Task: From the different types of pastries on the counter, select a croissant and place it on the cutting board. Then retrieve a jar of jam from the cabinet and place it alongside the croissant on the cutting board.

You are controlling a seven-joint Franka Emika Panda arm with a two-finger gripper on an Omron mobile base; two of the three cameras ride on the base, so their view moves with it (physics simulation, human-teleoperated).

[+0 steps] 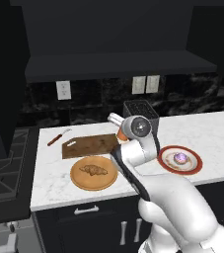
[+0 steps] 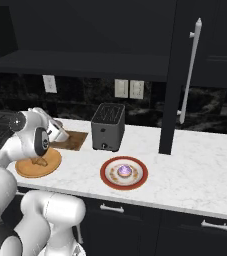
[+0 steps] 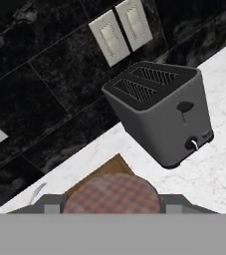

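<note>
End effector clamping jam jar

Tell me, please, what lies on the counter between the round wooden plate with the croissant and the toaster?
The dark cutting board lies between the wooden plate and the toaster, best seen in the left base view.

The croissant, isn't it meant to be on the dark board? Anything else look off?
Yes, that stands out: the croissant lies on the round wooden plate, while the cutting board beside it is bare. The gripper already holds the jar of jam above the board's corner. Nothing looks spilled or damaged.
</note>
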